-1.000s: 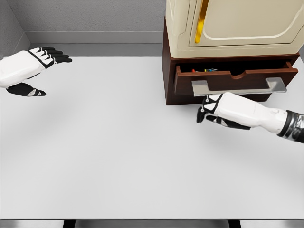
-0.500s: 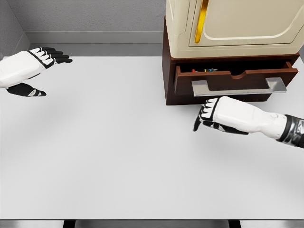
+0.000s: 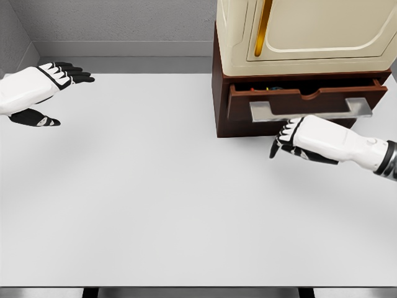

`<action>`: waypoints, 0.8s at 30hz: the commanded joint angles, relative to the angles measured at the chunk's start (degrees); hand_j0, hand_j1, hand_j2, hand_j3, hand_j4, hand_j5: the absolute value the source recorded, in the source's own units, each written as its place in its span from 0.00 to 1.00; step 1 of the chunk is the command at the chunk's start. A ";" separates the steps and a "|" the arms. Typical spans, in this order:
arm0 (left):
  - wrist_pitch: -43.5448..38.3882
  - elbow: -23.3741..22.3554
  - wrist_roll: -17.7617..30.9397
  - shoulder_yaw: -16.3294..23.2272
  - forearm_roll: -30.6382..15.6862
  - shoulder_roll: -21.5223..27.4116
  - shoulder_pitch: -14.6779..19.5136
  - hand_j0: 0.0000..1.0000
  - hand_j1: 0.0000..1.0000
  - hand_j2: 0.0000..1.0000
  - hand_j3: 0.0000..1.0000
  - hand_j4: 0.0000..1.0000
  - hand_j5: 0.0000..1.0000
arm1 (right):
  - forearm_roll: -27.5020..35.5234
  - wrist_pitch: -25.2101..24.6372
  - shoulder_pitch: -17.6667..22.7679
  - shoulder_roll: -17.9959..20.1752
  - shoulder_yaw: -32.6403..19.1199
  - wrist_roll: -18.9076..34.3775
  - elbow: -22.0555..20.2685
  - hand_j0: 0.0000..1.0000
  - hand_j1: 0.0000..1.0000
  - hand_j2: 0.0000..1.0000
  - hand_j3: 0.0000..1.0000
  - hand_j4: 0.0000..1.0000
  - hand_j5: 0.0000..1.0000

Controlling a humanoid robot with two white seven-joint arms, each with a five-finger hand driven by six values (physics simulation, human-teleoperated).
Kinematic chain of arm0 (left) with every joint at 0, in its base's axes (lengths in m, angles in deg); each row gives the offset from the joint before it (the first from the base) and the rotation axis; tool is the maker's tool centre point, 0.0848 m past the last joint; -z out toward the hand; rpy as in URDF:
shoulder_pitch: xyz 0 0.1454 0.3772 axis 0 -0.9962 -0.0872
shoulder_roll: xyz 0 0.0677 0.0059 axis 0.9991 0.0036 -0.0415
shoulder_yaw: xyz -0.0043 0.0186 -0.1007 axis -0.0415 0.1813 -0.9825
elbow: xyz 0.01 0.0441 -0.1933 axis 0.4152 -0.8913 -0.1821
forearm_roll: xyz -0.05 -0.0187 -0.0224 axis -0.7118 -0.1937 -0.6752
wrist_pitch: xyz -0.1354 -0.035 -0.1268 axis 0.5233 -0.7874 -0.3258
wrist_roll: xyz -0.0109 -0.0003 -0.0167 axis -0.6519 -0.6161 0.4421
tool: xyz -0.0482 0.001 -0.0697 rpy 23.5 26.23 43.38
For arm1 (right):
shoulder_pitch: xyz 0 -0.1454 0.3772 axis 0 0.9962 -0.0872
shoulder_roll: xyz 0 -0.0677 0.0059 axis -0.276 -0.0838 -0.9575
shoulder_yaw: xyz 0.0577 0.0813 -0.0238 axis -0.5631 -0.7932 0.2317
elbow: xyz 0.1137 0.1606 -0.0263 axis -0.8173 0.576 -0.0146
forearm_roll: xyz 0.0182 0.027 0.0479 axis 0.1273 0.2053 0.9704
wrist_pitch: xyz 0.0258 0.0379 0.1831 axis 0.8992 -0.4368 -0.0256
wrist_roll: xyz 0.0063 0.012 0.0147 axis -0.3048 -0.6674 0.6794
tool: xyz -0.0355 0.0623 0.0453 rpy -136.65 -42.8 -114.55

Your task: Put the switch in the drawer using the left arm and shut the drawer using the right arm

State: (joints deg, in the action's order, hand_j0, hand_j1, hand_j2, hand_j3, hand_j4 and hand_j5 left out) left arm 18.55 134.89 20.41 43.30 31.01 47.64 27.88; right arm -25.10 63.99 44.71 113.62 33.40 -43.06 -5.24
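The brown drawer under the cream cabinet stands slightly ajar, with its silver handle facing me. In the narrow gap at its top, small coloured bits of the switch barely show. My right hand is just below and in front of the handle, at its left half, with the knuckles close to the drawer front. Its fingers are relaxed and hold nothing. My left hand hovers at the far left over the table edge, fingers spread and holding nothing.
The cream cabinet with a yellow door handle sits on the dark brown base at the back right. The white table spreads in front. A grey wall runs behind.
The drawer has slid further in, so less of its inside shows. My right hand dipped left and down, then moved right and up against the drawer front. The left hand stayed put.
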 commanded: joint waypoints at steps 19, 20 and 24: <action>-0.10 -0.33 -0.01 -0.06 -0.37 -0.01 0.00 1.00 1.00 1.00 1.00 1.00 1.00 | 0.96 -0.07 -1.67 -1.57 -3.29 -0.18 2.14 0.46 0.46 0.46 0.46 0.46 0.46; -0.10 -0.33 -0.01 -0.06 -0.37 -0.01 0.00 1.00 1.00 1.00 1.00 1.00 1.00 | 0.96 -0.07 -1.85 -1.65 -3.29 -0.18 2.14 0.46 0.46 0.46 0.46 0.46 0.46; -0.10 -0.33 -0.01 -0.06 -0.37 -0.01 0.00 1.00 1.00 1.00 1.00 1.00 1.00 | 0.96 -0.07 -1.94 -1.65 -3.29 -0.18 2.31 0.46 0.46 0.46 0.46 0.46 0.46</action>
State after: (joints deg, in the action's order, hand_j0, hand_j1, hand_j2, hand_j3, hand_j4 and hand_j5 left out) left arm 18.55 134.56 20.43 43.26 31.01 47.57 27.88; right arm -24.50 63.94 42.69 112.04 30.16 -43.22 -3.06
